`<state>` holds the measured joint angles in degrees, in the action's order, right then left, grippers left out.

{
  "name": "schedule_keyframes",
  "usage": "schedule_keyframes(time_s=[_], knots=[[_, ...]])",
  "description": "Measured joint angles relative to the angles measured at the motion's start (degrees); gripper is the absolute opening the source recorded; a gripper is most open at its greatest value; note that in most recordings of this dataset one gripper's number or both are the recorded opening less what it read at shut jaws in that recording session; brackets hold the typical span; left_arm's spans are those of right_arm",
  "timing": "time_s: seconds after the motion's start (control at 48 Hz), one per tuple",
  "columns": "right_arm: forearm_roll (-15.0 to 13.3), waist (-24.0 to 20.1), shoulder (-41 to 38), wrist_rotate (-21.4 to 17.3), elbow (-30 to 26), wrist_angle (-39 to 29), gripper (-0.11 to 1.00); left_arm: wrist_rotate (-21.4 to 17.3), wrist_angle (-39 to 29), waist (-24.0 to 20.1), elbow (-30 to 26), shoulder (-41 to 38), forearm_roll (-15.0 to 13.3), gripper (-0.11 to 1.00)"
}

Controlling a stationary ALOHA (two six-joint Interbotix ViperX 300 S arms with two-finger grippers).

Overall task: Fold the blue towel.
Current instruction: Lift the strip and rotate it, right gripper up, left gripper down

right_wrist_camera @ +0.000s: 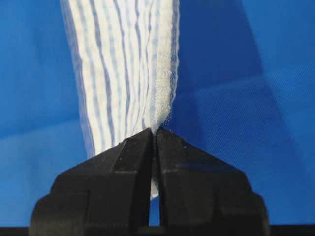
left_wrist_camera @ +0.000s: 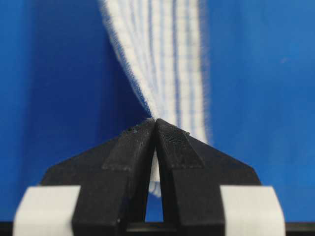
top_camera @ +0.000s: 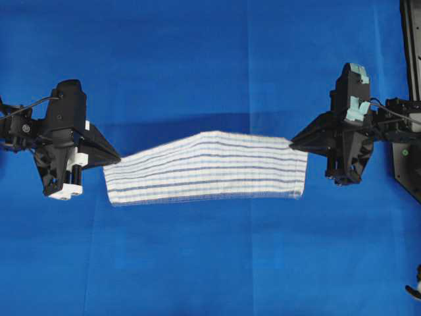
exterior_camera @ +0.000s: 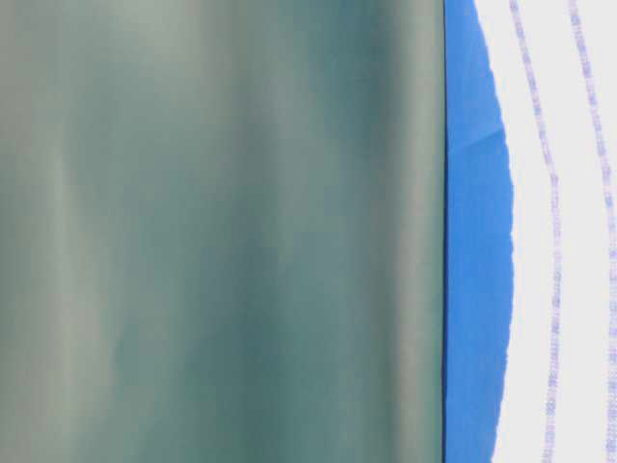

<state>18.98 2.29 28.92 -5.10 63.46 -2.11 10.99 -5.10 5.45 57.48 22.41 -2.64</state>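
Observation:
The blue towel (top_camera: 207, 166), white with thin dark-blue and pale-blue stripes, hangs stretched between both arms above the blue sheet, in a long doubled band. My left gripper (top_camera: 117, 158) is shut on its left end, and the left wrist view shows the towel (left_wrist_camera: 162, 59) pinched at the tips of that gripper (left_wrist_camera: 155, 122). My right gripper (top_camera: 293, 143) is shut on the upper right corner; in the right wrist view the towel (right_wrist_camera: 123, 64) runs away from the closed gripper (right_wrist_camera: 154, 131). The table-level view catches a blurred part of the towel (exterior_camera: 569, 231) at its right side.
The plain blue background sheet (top_camera: 210, 66) covers the whole table. A black frame (top_camera: 411, 99) runs along the right edge in the overhead view. A blurred grey-green surface (exterior_camera: 222, 231) fills most of the table-level view.

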Motion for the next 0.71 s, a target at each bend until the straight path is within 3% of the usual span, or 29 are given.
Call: schedule_keyframes(time_s=[0.188, 0.375, 0.709], knots=[[-2.7, 5.7, -1.6, 0.0, -3.2, -0.1, 0.02, 3.5, 6.4, 4.0, -1.0, -0.2, 0.1, 0.01], [-6.6, 10.8, -4.8, 0.0, -7.3, 0.0, 0.02, 4.2, 10.5, 6.0, -3.3, -3.1, 0.0, 0.01], [-12.3, 16.0, -11.5, 0.0, -15.7, 0.0, 0.02, 4.3, 11.1, 6.5, -15.0, -14.5, 0.1, 0.01]])
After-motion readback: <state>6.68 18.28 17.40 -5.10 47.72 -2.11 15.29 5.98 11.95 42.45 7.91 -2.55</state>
